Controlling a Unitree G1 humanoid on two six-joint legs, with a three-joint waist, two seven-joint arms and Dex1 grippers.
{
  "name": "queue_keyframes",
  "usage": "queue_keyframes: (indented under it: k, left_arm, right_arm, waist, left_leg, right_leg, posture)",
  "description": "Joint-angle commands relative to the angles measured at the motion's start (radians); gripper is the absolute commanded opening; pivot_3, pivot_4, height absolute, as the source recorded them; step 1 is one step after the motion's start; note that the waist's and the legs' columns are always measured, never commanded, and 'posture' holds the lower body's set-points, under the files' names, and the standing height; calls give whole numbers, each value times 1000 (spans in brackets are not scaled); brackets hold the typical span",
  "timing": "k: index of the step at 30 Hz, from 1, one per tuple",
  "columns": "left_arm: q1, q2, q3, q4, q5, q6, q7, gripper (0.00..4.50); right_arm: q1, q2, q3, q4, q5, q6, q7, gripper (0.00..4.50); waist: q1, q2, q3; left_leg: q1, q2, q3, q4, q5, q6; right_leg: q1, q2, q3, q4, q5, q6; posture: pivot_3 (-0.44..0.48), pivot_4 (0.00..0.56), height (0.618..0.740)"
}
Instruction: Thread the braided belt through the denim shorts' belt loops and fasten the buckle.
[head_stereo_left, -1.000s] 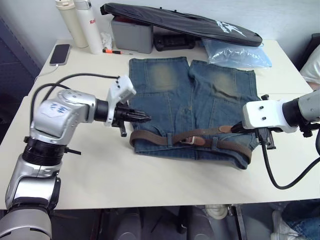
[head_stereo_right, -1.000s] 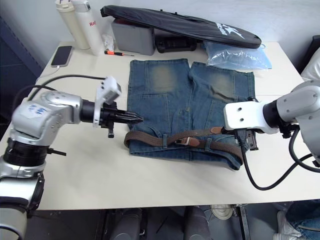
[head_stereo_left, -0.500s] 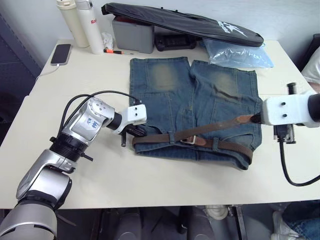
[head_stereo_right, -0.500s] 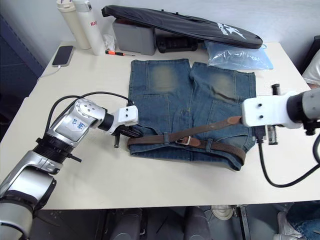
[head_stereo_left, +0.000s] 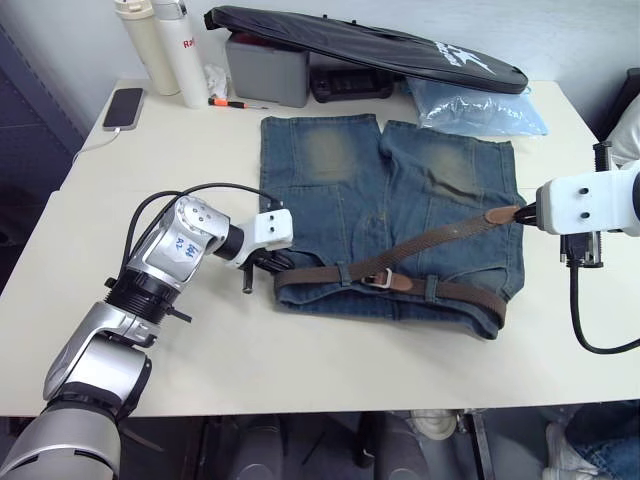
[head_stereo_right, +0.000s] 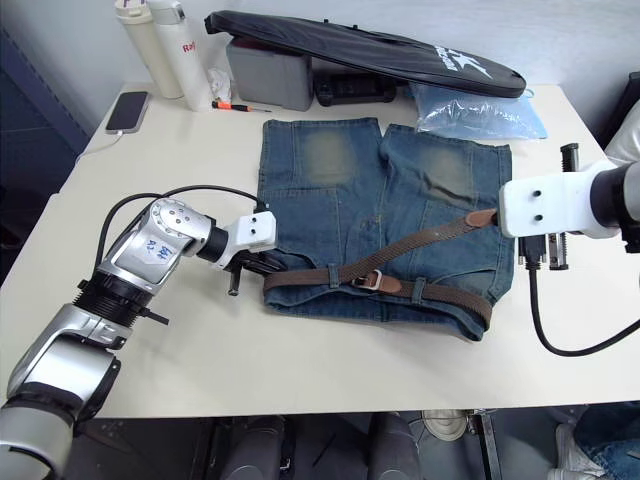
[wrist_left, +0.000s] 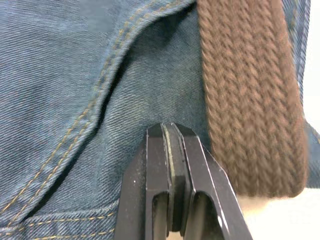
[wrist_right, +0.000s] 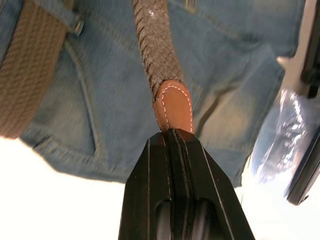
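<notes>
Nearest the camera, in the lower middle of the frame, the denim shorts lie flat on the white table with the waistband toward the front edge. The braided belt runs along that waistband under the belt loops, curls round at the lower right corner of the shorts and passes through the buckle, which sits at centre frame. From the buckle the free end rises diagonally toward the right edge, off the cloth.

At the left of the waistband, the left gripper has its fingers pressed together on the denim just beside the belt's looped end; in the left wrist view the fingertips are closed flat against each other with a fold of the shorts' fabric at their tips, the braid lying right alongside, not pinched.

At the right edge of the frame, the right gripper is clamped tight on the belt's tan leather tip, holding the strap taut over the right leg of the shorts.

Farther back, along the upper part of the frame: a phone at upper left, two tall white bottles, an orange-handled screwdriver, a grey box, a long black bag resting across it, and a clear plastic bag at upper right. Of these only the plastic bag touches the shorts, and none lies in either arm's way
</notes>
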Motion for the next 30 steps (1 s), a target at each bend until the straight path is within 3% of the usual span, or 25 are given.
queue_keyframes:
  k: [1, 5, 6, 7, 9, 11, 17, 23, 29, 30]
  left_arm:
    - [-80, -50, 209, 27, -122, 108, 79, 832]
    - [-156, -144, 328, -51, -213, 107, 160, 2144]
    - [-157, -175, 327, -90, -218, 111, 179, 2753]
    - [-154, -204, 318, -127, -216, 108, 199, 2826]
    - [-144, -244, 294, -177, -193, 99, 237, 3587]
    - [-125, -272, 197, -222, -81, 39, 299, 4469]
    - [-99, -386, 104, -270, -2, 65, 415, 4469]
    - [-106, -477, 86, -257, 22, 118, 497, 4469]
    - [-129, -510, 40, -199, 89, 66, 537, 4469]
    - [-138, -516, 37, -184, 99, 54, 544, 4214]
  right_arm:
    - [-55, 20, 7, 7, 7, 7, 13, 0]
    - [-104, 60, 26, 8, 14, 76, 2, 0]
    - [-118, 73, 30, 6, 16, 110, -5, 0]
    - [-127, 80, 33, 4, 18, 135, -9, 0]
    - [-136, 89, 34, -5, 19, 170, -9, 0]
    - [-143, 95, 34, -16, 21, 213, -6, 0]
    - [-147, 96, 26, -54, 43, 337, -7, 0]
    - [-144, 88, 19, -76, 54, 393, -13, 0]
    - [-148, 91, 18, -83, 62, 403, -20, 0]
    - [-149, 92, 18, -83, 63, 405, -21, 0]
  waist:
    - [-1, 0, 0]
    - [1, 0, 0]
    - [0, 0, 0]
    - [-2, 0, 0]
    - [1, 0, 0]
    - [0, 0, 0]
    - [0, 0, 0]
    - [0, 0, 0]
    - [0, 0, 0]
    - [0, 0, 0]
  left_leg:
    - [-1, 0, 0, 1, 0, 0]
    - [-2, 0, -1, 3, 0, 1]
    - [-3, 0, -1, 4, -1, 1]
    - [-3, 0, -1, 4, -1, 2]
    - [-2, 0, 0, 5, -2, 3]
    - [-3, 0, 0, 6, -2, 3]
    - [-3, 0, 0, 7, -2, 3]
    - [-3, 0, 0, 7, -2, 3]
    - [-3, 0, 0, 7, -3, 3]
    - [-3, 0, 0, 7, -3, 3]
  right_leg:
    - [0, 0, 0, 0, 0, 0]
    - [-1, 0, 0, 0, 0, 1]
    - [-1, 0, 0, 0, 0, 1]
    - [0, 0, 0, 0, 1, 1]
    - [1, 0, 0, -1, 1, 2]
    - [1, 0, 0, 0, 1, 2]
    - [1, 0, 0, 0, 1, 2]
    - [1, 0, 0, 0, 1, 2]
    - [1, 0, 0, 0, 1, 2]
    - [1, 0, 0, 0, 1, 2]
  posture:
    - [0, 150, 740]
    - [0, 150, 740]
    - [0, 150, 740]
    - [0, 150, 740]
    - [0, 150, 740]
    - [0, 150, 740]
    - [0, 150, 740]
    - [0, 150, 740]
    - [0, 150, 740]
    - [0, 150, 740]
